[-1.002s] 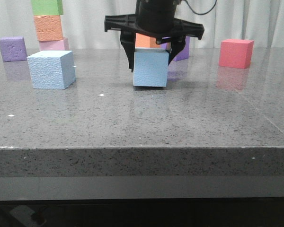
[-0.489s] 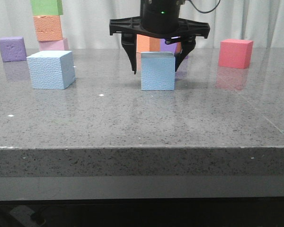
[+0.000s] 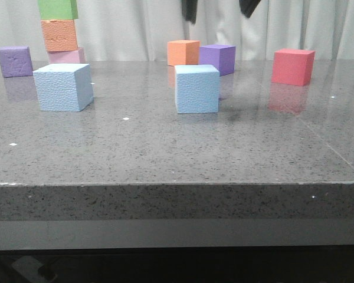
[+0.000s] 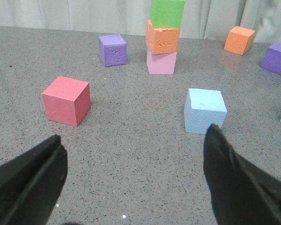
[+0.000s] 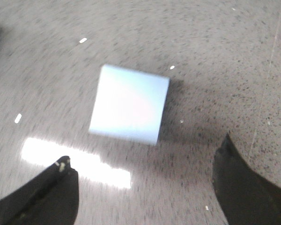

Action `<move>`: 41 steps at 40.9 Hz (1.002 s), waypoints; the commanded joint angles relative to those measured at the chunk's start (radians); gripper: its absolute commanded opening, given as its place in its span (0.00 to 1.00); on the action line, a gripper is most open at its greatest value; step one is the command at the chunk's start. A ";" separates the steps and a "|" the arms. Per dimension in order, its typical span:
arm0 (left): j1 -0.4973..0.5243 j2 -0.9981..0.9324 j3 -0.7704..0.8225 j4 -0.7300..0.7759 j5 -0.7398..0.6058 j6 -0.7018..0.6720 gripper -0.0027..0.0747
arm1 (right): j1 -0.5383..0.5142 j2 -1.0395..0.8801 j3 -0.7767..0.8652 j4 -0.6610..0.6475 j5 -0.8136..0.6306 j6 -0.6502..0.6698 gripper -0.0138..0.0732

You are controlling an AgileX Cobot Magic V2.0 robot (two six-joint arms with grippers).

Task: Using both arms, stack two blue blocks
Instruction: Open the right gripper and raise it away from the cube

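Note:
Two pale blue blocks rest apart on the grey table (image 3: 165, 147): the left blue block (image 3: 63, 86) and the centre blue block (image 3: 196, 88). My right gripper (image 3: 218, 8) is open and high above the centre block, with only its fingertips (image 3: 189, 9) showing at the top edge. In the right wrist view the centre block (image 5: 129, 104) lies below the open right gripper (image 5: 143, 185), untouched. My left gripper (image 4: 136, 157) is open and empty, short of the left blue block (image 4: 205, 111). The left gripper is out of the front view.
A pink, orange and green stack (image 3: 62, 32) and a purple cube (image 3: 15, 61) stand at the back left. An orange cube (image 3: 183, 52), a purple cube (image 3: 218, 58) and a red cube (image 3: 294, 66) stand behind. Another red cube (image 4: 66, 100) shows in the left wrist view.
My right gripper opened, let go of the centre blue block and rose almost out of the front view. The block stays on the table.

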 commanded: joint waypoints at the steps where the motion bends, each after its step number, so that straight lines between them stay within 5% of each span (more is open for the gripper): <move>1: -0.003 0.015 -0.027 -0.009 -0.080 -0.004 0.79 | -0.003 -0.156 0.074 0.080 -0.047 -0.166 0.84; 23: -0.003 0.015 -0.027 -0.009 -0.080 -0.004 0.79 | -0.007 -0.801 0.832 0.109 -0.507 -0.274 0.84; 41: -0.003 0.015 -0.027 -0.009 -0.080 -0.004 0.79 | -0.007 -1.057 1.024 0.081 -0.551 -0.303 0.84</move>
